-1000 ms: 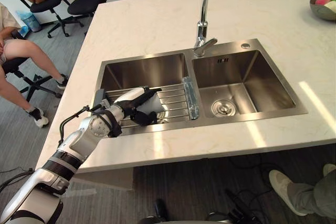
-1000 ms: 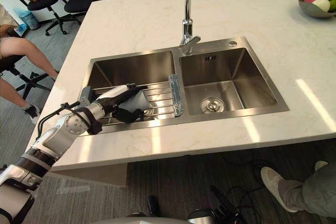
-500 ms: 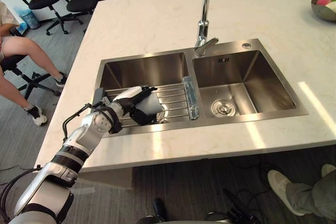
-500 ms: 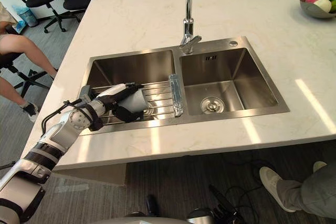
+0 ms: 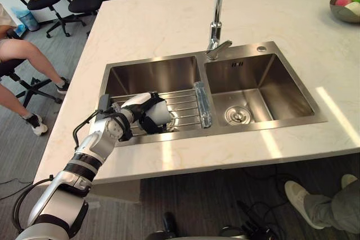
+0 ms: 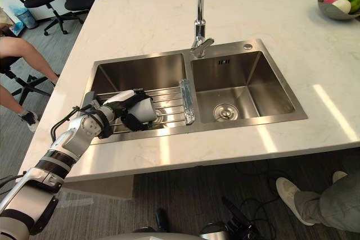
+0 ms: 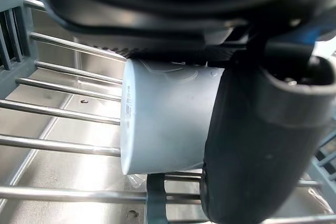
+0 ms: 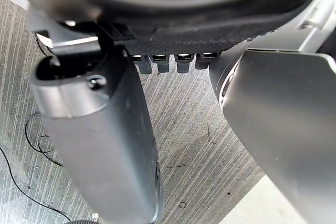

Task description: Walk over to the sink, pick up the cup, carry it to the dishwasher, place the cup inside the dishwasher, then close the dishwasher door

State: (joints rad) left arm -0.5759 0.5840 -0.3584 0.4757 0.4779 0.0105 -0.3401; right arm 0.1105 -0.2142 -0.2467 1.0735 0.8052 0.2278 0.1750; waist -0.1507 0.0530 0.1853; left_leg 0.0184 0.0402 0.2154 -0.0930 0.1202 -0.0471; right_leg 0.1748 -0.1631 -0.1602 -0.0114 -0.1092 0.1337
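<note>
My left hand was curled round the white cup, thumb on one side and fingers on the other. The cup lay sideways at the wire rack in the sink's left basin, and I was starting to close my grip to lift it clear. My right hand hung away from the sink, over the floor; it was wide open.

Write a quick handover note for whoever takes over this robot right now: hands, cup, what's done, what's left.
Left hand: curled round the white cup, over the wire rack in the left basin of the sink.
Right hand: over the floor, nothing in it.
Done: at the sink, hand around the cup, starting to close.
Left: grasp it, lift it out, carry it to the dishwasher, place it inside, close the door.
</note>
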